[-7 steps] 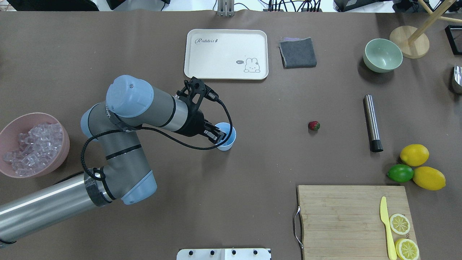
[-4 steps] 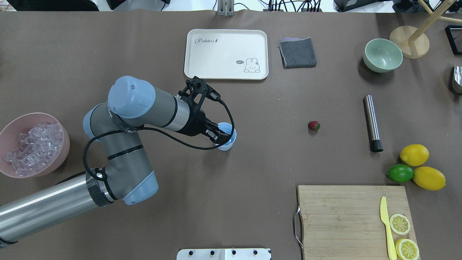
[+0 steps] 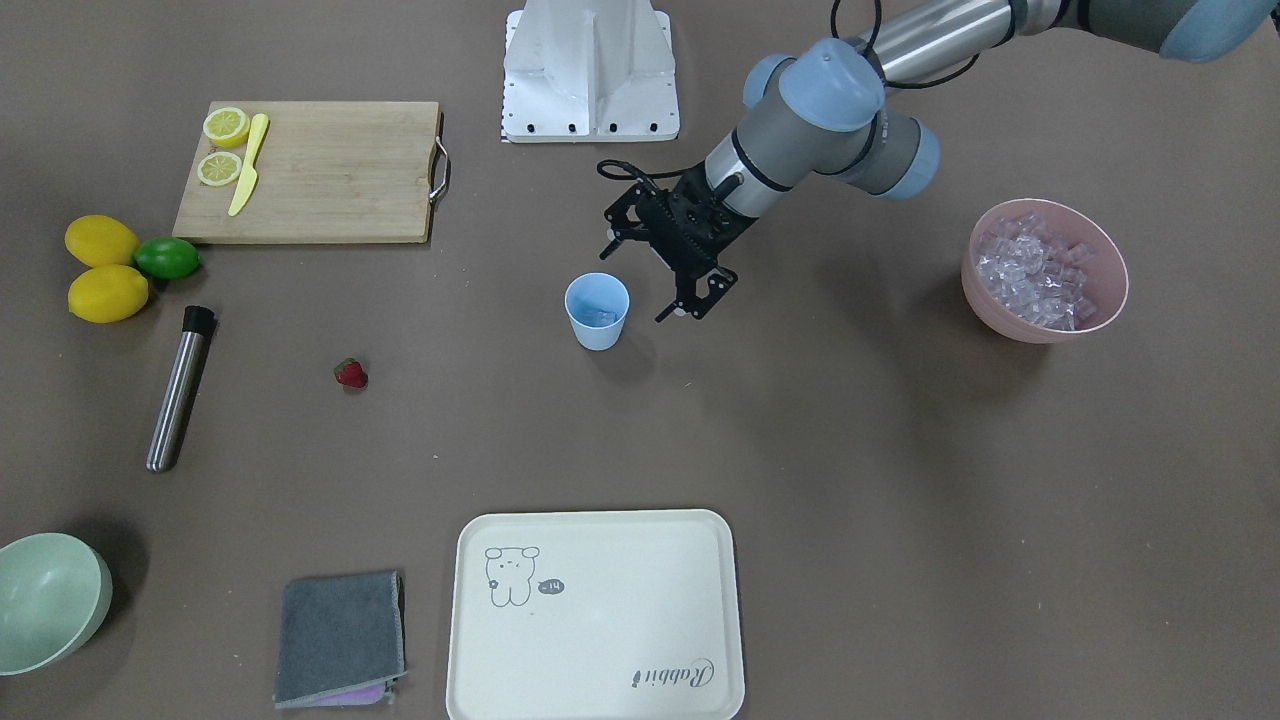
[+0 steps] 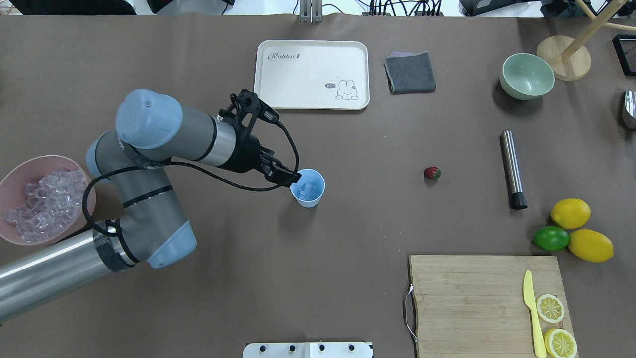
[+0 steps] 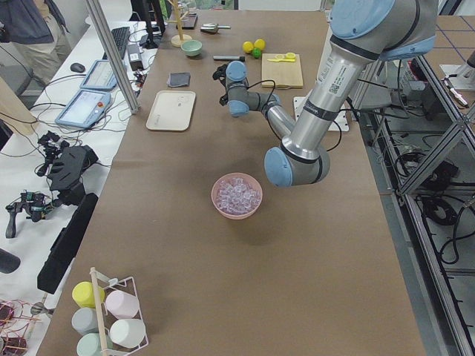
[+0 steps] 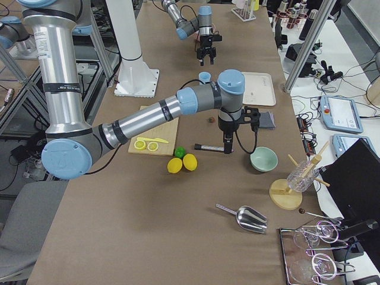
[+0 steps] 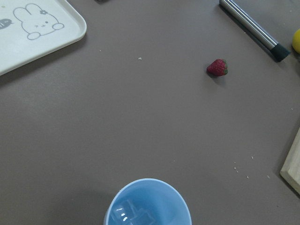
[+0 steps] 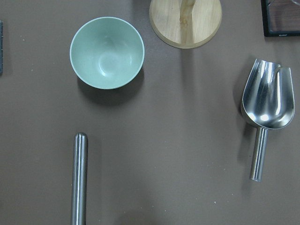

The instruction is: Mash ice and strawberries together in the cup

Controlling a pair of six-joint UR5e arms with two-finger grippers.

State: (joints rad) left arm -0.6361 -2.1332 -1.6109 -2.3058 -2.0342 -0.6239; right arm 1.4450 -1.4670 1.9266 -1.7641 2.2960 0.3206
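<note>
1. Ice is in. A clear cube or two of ice (image 4: 308,188) lies at the bottom of the light-blue cup (image 4: 310,201), which stands upright mid-table.
2. The left gripper (image 3: 682,310) hung over the cup's mouth a second ago. Now it has drawn back just beside the rim on the cup's left, fingers spread and empty.
3. That looks like a finished drop, so the ice step is at least begun.
4. The strawberry (image 4: 432,172) lies on the table well right of the cup, untouched.
5. Farther right the steel muddler (image 4: 512,169) lies flat. The right gripper (image 6: 227,145) hovers above it — its fingers are spread.
6. At far left sits the pink bowl (image 3: 1040,332), heaped with cubes.
</note>
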